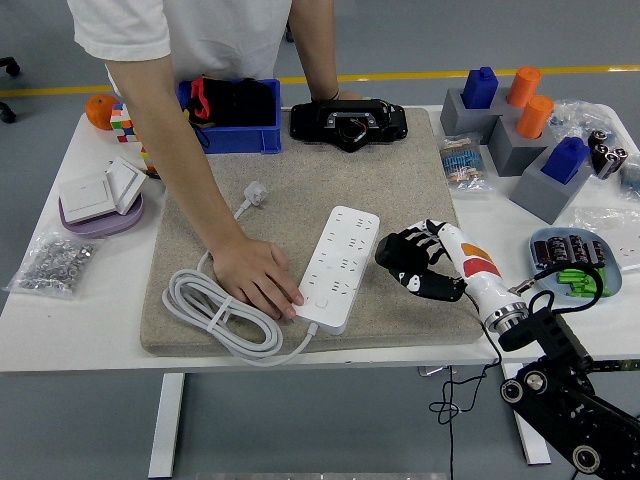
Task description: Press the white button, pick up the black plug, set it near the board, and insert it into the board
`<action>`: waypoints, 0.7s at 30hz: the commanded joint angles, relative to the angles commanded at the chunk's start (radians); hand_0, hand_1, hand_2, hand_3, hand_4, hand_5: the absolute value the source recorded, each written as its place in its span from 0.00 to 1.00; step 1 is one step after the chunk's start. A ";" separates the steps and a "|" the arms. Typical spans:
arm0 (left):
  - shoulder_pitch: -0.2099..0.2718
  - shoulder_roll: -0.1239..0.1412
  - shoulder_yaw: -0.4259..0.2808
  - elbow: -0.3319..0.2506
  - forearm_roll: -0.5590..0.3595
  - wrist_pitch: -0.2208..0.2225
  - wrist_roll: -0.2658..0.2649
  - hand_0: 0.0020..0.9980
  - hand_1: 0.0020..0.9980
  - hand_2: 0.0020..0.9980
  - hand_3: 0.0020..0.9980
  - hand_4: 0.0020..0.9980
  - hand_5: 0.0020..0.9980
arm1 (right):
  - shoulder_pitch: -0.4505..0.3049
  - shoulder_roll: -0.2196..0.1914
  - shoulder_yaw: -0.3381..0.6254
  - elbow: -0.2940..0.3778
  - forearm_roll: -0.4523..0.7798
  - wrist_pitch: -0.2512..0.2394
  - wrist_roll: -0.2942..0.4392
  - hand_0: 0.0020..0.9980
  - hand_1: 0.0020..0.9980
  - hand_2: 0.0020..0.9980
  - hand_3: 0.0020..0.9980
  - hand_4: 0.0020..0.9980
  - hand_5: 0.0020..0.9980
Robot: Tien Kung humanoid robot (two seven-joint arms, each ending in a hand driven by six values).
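On the grey mat lies the white board, its button at the near end. The black plug is gripped in the right hand, just beside the board's right edge. A person's hand rests against the board's left side, touching the coiled cable. The mat covers the middle of the surface.

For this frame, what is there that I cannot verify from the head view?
- Right hand: whether its curled fingers hold a black plug; black on black.
- White button on the power strip: visible, but not whether it is pressed, beside the person's hand.
- Left arm: outside the picture.
- Blue bin: contents partly hidden by the person's forearm.
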 joint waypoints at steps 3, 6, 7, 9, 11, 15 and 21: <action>-0.001 -0.001 0.000 0.000 -0.001 0.000 0.000 0.71 0.67 0.59 0.68 0.67 0.27 | 0.025 0.008 -0.022 0.012 0.003 -0.001 -0.001 0.36 0.23 0.27 0.44 0.71 0.00; -0.002 0.000 0.004 0.000 -0.005 -0.001 -0.001 0.71 0.67 0.58 0.68 0.67 0.27 | 0.051 0.017 -0.043 0.010 0.008 -0.001 0.000 0.35 0.23 0.26 0.45 0.71 0.00; -0.002 0.000 0.002 0.000 -0.003 -0.001 0.000 0.71 0.67 0.58 0.68 0.67 0.27 | 0.063 0.022 -0.054 0.005 0.012 -0.001 0.001 0.35 0.23 0.26 0.45 0.71 0.00; -0.002 0.001 0.000 0.000 0.000 -0.001 0.000 0.71 0.67 0.58 0.68 0.67 0.27 | 0.088 0.032 -0.078 -0.010 0.019 -0.001 0.002 0.35 0.23 0.26 0.45 0.71 0.00; -0.002 0.002 0.000 0.000 0.000 -0.001 0.000 0.71 0.67 0.58 0.68 0.67 0.27 | 0.104 0.040 -0.094 -0.024 0.024 -0.001 0.003 0.35 0.23 0.26 0.44 0.71 0.00; -0.001 0.003 -0.002 0.000 0.001 0.000 0.001 0.71 0.67 0.58 0.68 0.67 0.27 | 0.119 0.050 -0.121 -0.039 0.029 -0.001 0.002 0.35 0.23 0.26 0.44 0.71 0.00; 0.001 0.003 -0.004 0.000 0.004 -0.001 0.003 0.71 0.67 0.58 0.68 0.67 0.27 | 0.130 0.058 -0.144 -0.067 0.035 -0.002 0.003 0.35 0.22 0.26 0.45 0.71 0.00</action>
